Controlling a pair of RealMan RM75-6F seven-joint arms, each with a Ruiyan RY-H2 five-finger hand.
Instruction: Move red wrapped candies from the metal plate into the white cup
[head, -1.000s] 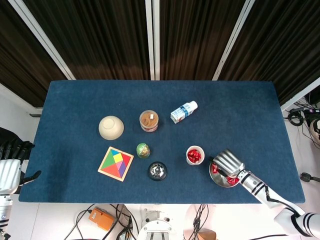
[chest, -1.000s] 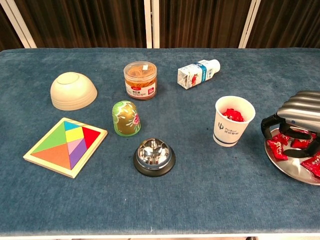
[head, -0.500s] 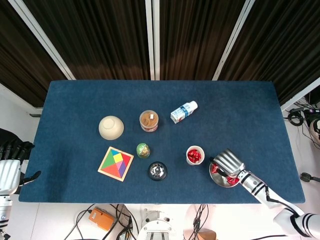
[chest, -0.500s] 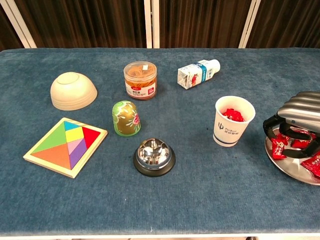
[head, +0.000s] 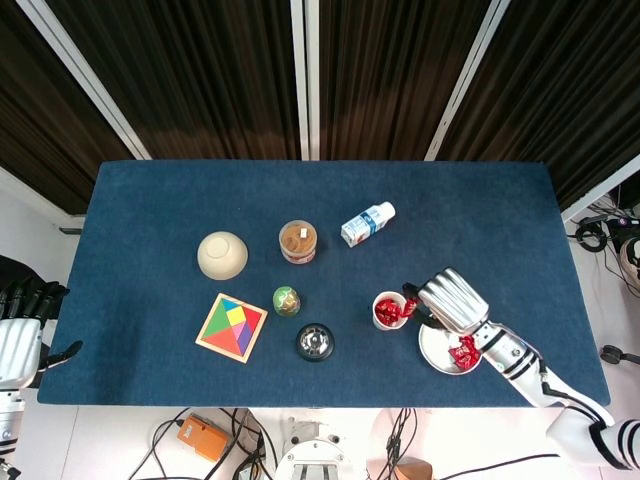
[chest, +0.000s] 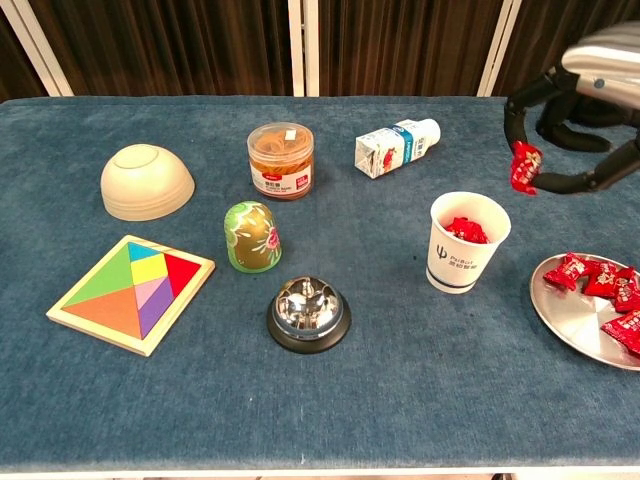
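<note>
My right hand (chest: 585, 115) (head: 450, 298) hangs in the air just right of the white cup (chest: 467, 243) (head: 389, 310) and pinches one red wrapped candy (chest: 524, 166) (head: 408, 307) between thumb and a finger, a little above and right of the cup's rim. Red candies lie inside the cup. The metal plate (chest: 560, 319) (head: 436, 349) sits to the cup's right with several red candies (chest: 600, 282) (head: 464, 351) on it. My left hand (head: 22, 335) rests off the table's left edge, holding nothing, fingers apart.
A silver call bell (chest: 309, 313), a green painted egg figure (chest: 252, 236), a tangram puzzle (chest: 132, 292), an upturned cream bowl (chest: 147, 181), a jar of rubber bands (chest: 281, 160) and a small lying milk bottle (chest: 396, 146) stand left of and behind the cup.
My right hand has risen off the metal plate with one red candy and moved left toward the cup. The left hand has not moved.
</note>
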